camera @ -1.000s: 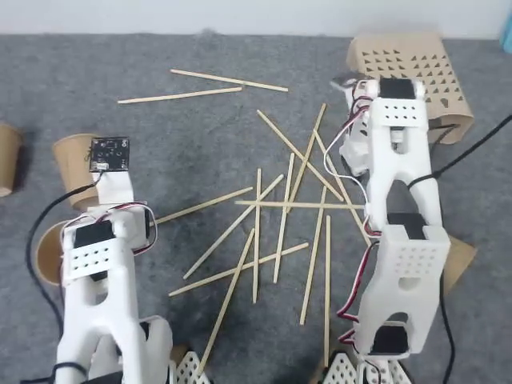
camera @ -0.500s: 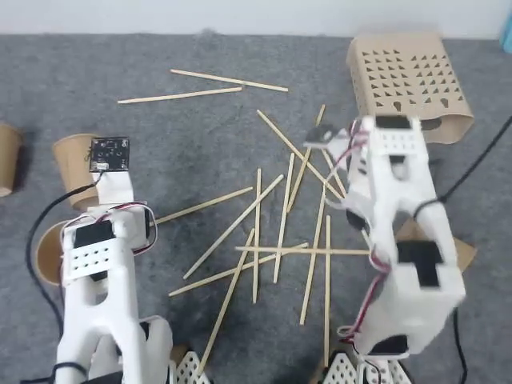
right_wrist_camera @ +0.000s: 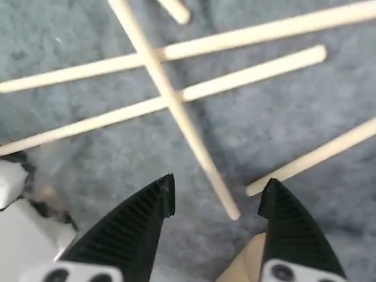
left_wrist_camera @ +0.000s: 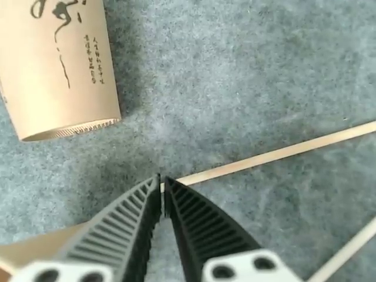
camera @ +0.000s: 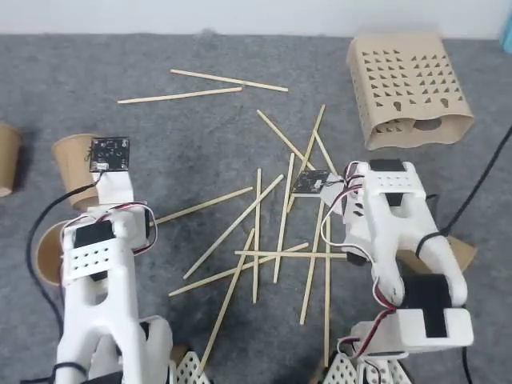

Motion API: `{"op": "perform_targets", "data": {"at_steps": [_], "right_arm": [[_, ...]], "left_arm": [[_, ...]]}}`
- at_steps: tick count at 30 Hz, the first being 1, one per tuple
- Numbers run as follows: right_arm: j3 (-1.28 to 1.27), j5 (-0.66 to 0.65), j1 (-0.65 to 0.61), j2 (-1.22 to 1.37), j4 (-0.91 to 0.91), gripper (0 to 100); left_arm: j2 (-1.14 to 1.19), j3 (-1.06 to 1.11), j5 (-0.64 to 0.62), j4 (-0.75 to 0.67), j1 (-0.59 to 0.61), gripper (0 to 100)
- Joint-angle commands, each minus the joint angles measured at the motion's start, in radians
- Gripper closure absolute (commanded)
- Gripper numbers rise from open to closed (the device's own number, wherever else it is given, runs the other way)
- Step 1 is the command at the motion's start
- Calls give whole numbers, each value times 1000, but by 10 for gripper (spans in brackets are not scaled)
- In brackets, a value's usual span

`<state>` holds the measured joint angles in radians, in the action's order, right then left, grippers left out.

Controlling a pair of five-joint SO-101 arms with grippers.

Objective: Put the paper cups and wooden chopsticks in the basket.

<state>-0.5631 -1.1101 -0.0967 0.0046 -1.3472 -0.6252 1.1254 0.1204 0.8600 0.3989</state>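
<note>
At the table's point(camera: 200, 144) near left corner a paper cup point(camera: 44, 250) lies tucked against the left arm point(camera: 100, 264), partly hidden by it. Across at the near right, another cup point(camera: 462, 252) pokes out from behind the right arm point(camera: 396, 232). Between the arms the chopsticks point(camera: 258, 232) sprawl in a loose, crossed heap over the middle of the grey table.

The right gripper point(right_wrist_camera: 220, 191) hangs low over the right side of that heap, fingers spread apart and holding nothing. One chopstick point(right_wrist_camera: 176, 111) ends on the felt below the gap, crossing two others on its way. The left gripper point(left_wrist_camera: 161, 183) is pressed closed and empty, its tips at the end of a single chopstick point(left_wrist_camera: 264, 155) on the heap's left fringe.

Just beside the left gripper a third cup point(left_wrist_camera: 56, 64) lies on its side. A fourth cup point(camera: 6, 156) sits at the left edge, cut off there. Farther back, two stray chopsticks point(camera: 180, 96) lie apart from the heap, nearly touching, toward the far edge. The basket point(camera: 408, 80) sits at the far right corner with a perforated face up, well apart from both grippers.
</note>
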Motion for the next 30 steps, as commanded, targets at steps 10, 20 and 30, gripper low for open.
{"op": "perform_targets", "data": {"at_steps": [10,20,30], "right_arm": [[-54,-25,7,48,173,768],[0,-77,13,-8,-7,768],[-2,-81,8,-19,-8,768]], "left_arm": [[-5,10,11,-9,0,988],[-5,10,11,-9,0,988],[-5,10,11,-9,0,988]]}}
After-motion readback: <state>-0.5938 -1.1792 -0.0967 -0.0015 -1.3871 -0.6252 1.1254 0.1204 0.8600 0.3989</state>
